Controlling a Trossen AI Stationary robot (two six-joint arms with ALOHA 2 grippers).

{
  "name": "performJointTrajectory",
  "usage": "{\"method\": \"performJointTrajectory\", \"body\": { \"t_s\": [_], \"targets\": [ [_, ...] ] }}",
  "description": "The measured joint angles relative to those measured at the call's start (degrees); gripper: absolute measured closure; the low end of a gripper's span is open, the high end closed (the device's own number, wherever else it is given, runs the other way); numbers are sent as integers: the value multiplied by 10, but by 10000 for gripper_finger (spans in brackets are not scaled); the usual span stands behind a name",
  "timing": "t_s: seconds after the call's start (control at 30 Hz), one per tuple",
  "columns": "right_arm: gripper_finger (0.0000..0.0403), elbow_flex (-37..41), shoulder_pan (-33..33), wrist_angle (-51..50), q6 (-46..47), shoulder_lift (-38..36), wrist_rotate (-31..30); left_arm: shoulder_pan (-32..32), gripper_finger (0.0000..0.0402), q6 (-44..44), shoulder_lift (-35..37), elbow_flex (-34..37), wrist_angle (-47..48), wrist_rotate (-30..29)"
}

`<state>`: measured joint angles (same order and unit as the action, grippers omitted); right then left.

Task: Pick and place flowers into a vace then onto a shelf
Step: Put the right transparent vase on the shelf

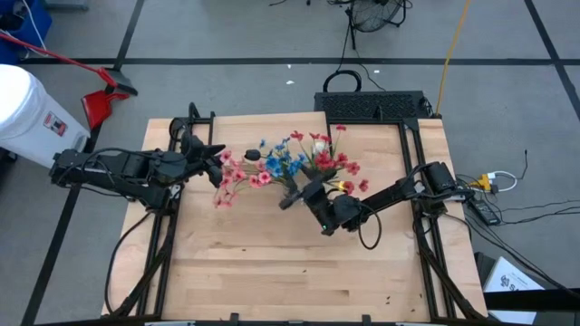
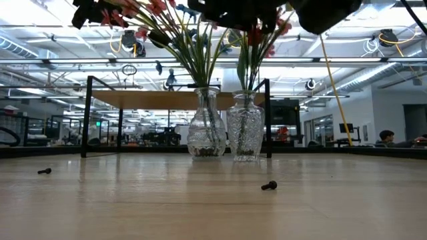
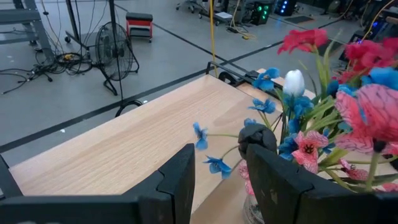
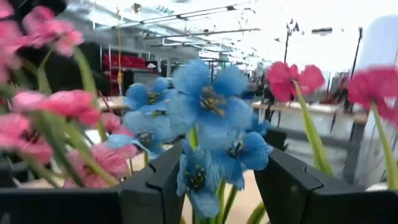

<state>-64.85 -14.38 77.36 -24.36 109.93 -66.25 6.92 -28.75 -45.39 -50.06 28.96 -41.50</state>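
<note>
Two clear glass vases stand side by side on the table. The left vase (image 2: 205, 130) holds the pink-red bunch (image 1: 236, 175) and green stems. The right vase (image 2: 245, 131) holds the red bunch with its white bud (image 1: 330, 156). The blue bunch (image 1: 282, 161) rises between them. Behind the vases stands the shelf (image 2: 153, 99) on thin black legs. My left gripper (image 1: 220, 156) hovers open at blossom height on the left of the flowers (image 3: 221, 180). My right gripper (image 1: 288, 199) is open above the vases, with its fingers on either side of the blue bunch's stems (image 4: 219, 202).
Two small dark screws lie on the tabletop, one (image 2: 269, 186) in front of the vases and one (image 2: 44, 171) toward the left. Black frame rails (image 1: 163, 244) run along both sides of the table. A black case (image 1: 372, 105) sits at the far edge.
</note>
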Motion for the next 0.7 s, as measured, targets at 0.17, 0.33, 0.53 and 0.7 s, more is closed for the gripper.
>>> {"method": "performJointTrajectory", "body": {
  "t_s": [0.17, 0.33, 0.53, 0.7],
  "targets": [
    [238, -26, -4, 3, -99, 0, 3, 0, 254, 0, 0, 0, 1, 0],
    [238, -50, 1, -1, -129, 0, 3, 0, 254, 0, 0, 0, 14, 0],
    [238, -69, 2, 14, -165, 0, 6, 0, 254, -9, 0, 0, 18, 0],
    [238, -72, 2, 10, -188, 0, 17, 0, 254, -10, 0, 0, 18, 0]
  ]
}}
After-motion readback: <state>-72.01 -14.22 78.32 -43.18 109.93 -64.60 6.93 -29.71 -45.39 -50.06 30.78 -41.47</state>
